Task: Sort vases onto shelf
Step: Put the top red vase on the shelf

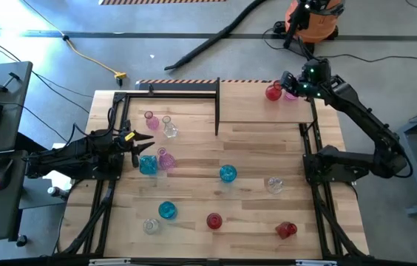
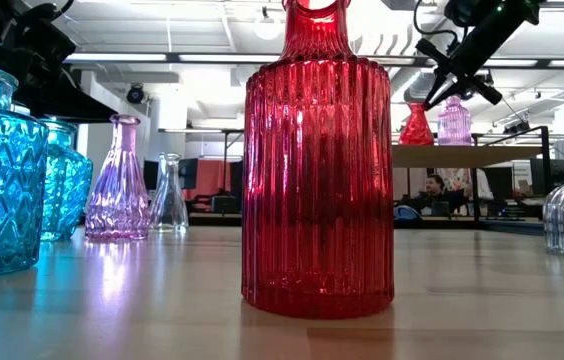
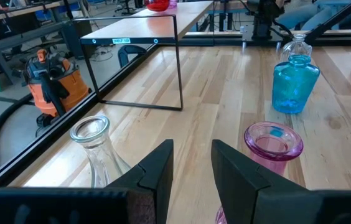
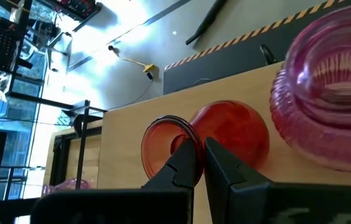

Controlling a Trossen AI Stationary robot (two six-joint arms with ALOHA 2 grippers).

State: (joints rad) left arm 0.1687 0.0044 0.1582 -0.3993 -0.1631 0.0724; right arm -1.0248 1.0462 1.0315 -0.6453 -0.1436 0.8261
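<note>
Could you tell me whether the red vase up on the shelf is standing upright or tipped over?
Upright. In the low view the red vase stands on the shelf beside a pink vase, neck up; the right wrist view looks down into its open mouth.

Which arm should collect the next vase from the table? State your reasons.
Left. Its open left pincer hovers beside the pink vase and blue vase, while the shut right pincer is at the shelf over the red vase.

A light wooden table [image 1: 260, 155] carries scattered glass vases. Blue [image 1: 148, 165] and pink [image 1: 166, 160] vases stand just beside the left gripper [image 1: 147, 140], others farther away. On the raised plywood shelf [image 1: 245, 107], a red vase [image 1: 273, 92] and pink vase [image 1: 290, 93] sit beneath the right gripper [image 1: 291, 83].
</note>
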